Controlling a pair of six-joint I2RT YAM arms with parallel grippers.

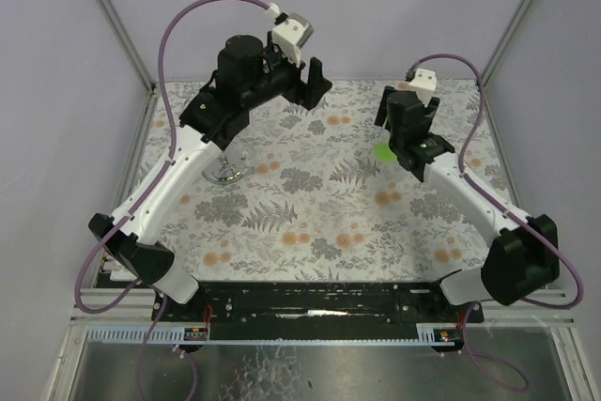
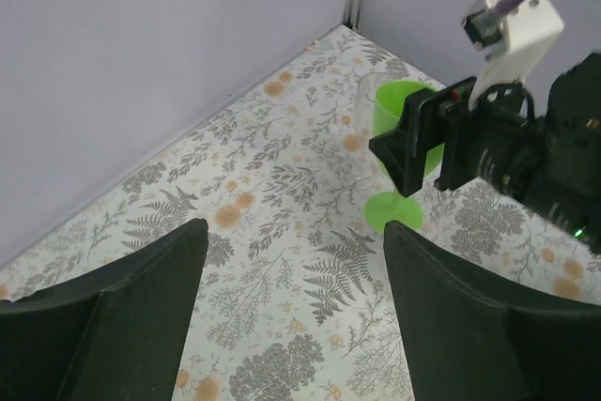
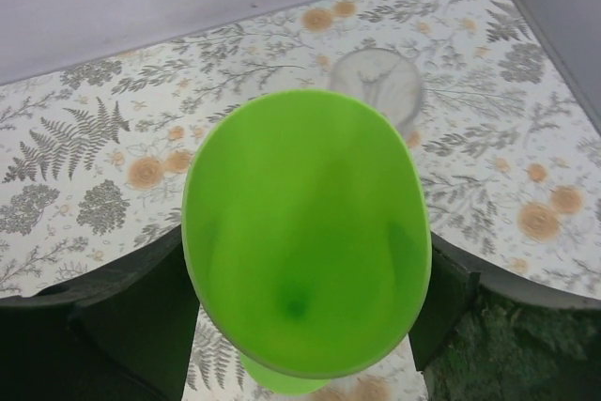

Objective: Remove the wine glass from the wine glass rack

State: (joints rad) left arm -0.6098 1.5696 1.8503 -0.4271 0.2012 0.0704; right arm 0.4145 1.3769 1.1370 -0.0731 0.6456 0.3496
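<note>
Nothing readable anywhere, guys. The green wine glass (image 3: 305, 232) was plain, no logo or print on it. The white camera mount (image 2: 515, 30) just above the wine glass and the floral table cover (image 1: 310, 223) under it also had no labels, numbers or brand marks I could make out.

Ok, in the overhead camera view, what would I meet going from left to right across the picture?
Silver wire wine glass rack with a round shiny base → black left gripper, its jaws open and empty → bright green plastic wine glass.
</note>
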